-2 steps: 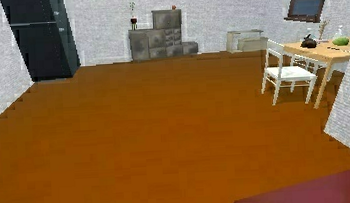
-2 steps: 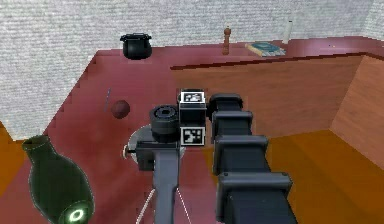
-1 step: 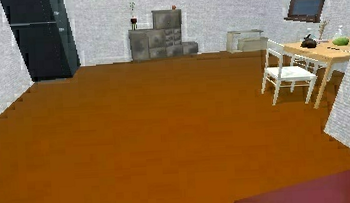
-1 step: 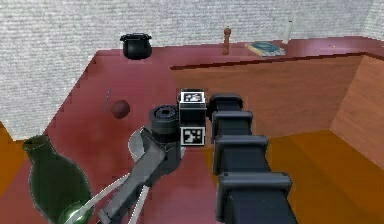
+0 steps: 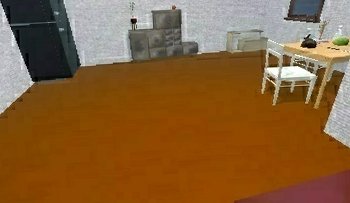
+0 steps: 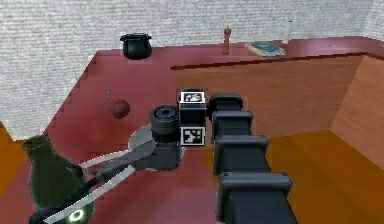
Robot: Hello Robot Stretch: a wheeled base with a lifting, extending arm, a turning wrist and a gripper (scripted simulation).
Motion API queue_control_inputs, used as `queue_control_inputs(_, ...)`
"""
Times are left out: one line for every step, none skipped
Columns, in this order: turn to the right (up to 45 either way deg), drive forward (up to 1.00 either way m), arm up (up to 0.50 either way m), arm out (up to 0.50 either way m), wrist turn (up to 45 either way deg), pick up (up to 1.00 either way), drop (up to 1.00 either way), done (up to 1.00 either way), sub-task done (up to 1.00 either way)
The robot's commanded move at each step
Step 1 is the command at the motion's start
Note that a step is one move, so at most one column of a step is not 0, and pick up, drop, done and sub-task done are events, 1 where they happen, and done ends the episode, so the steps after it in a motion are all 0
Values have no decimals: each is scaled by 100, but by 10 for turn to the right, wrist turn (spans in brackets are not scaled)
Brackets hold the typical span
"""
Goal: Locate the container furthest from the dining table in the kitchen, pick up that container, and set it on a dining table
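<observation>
The tool (image 6: 70,205) reaches out at the red counter (image 6: 210,62) with a dark green container (image 6: 45,172) at its fingertips, probably for pickup. I cannot tell whether it holds it.

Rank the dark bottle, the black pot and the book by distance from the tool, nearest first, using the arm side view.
1. The dark bottle, at the lower left, right by the tool.
2. The black pot, far back, left of middle.
3. The book, far back, toward the right.
</observation>
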Motion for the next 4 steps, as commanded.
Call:
queue_control_inputs(0,0,0,0,450,0,0,0,0)
queue_control_inputs(0,0,0,0,150,0,0,0,0)
queue_control_inputs(0,0,-12,0,0,0,0,0,0)
queue_control_inputs(0,0,0,0,0,100,0,0,0)
